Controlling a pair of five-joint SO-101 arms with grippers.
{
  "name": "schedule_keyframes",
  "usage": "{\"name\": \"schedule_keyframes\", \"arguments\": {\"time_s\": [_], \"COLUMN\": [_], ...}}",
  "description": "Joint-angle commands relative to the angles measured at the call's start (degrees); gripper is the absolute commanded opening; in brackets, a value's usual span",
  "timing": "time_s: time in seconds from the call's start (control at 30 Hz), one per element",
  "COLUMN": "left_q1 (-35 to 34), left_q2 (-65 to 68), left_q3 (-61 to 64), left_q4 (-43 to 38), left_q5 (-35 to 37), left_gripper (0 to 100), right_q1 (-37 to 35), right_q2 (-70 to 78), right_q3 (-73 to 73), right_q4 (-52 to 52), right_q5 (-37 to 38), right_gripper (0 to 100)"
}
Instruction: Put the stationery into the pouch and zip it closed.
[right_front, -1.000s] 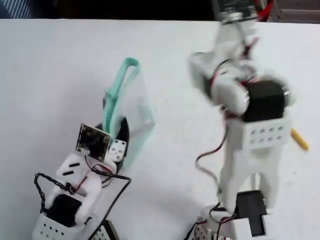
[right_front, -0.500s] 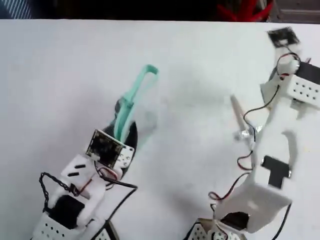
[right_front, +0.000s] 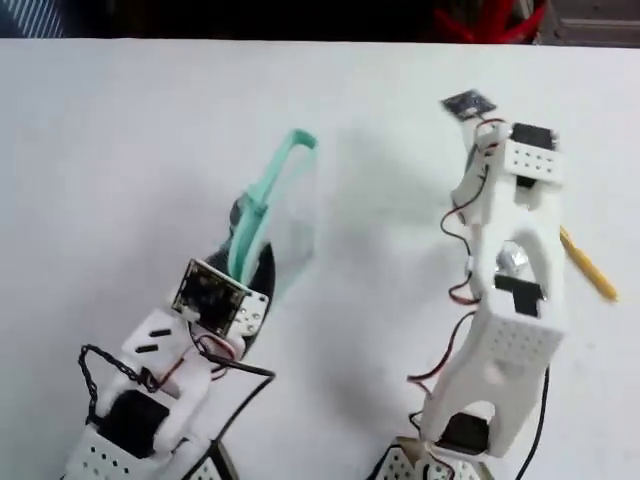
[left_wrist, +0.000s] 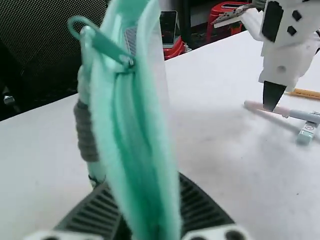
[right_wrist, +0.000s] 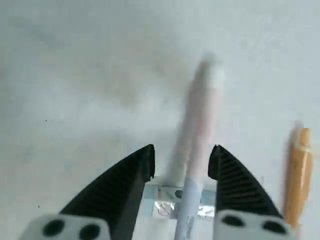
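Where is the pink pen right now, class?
In the right wrist view, the pink pen lies on the white table between the right gripper's open fingers, with the orange pencil just beside it.

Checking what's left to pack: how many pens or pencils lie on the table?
2. A pink pen lies within the open right gripper; an orange pencil lies beside it, apart. The pouch may hide others.

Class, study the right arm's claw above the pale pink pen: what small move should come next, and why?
Probably close the right claw on the pale pink pen. The open claw straddles the pen, which lies on the white table, while the clear pouch with teal zip edge is held upright.
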Motion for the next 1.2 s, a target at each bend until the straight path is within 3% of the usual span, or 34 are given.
{"name": "schedule_keyframes", "arguments": {"time_s": [0.0, 0.27, 0.4, 0.6, 0.7, 0.97, 1.17], "left_q1": [0.57, 0.57, 0.57, 0.75, 0.84, 0.84, 0.75], "left_q2": [-0.48, -0.48, -0.48, -0.48, -0.48, -0.48, -0.48], "left_q3": [-0.18, -0.18, -0.18, -0.18, -0.18, -0.18, -0.18], "left_q4": [0.26, 0.26, 0.26, 0.18, 0.26, 0.26, 0.26], "left_q5": [-0.79, -0.79, -0.79, -0.79, -0.79, -0.79, -0.79], "left_gripper": [3, 3, 3, 3, 3, 3, 3], "right_q1": [0.13, 0.48, 0.57, -0.75, -2.24, -6.37, -20.62], "right_q2": [3.91, 15.78, 18.77, 15.6, 10.95, -13.67, -36.79], "right_q3": [-5.45, -17.41, -23.56, -34.73, -43.25, -43.34, -29.54], "right_q4": [-2.15, 0.13, 0.57, 11.3, 18.68, 18.51, 18.33], "right_q5": [0.44, 0.44, 0.35, 0.35, 0.18, -10.29, -15.38], "right_gripper": [17.6, 16.3, 1.8, 1.9, 1.9, 1.8, 1.8]}}
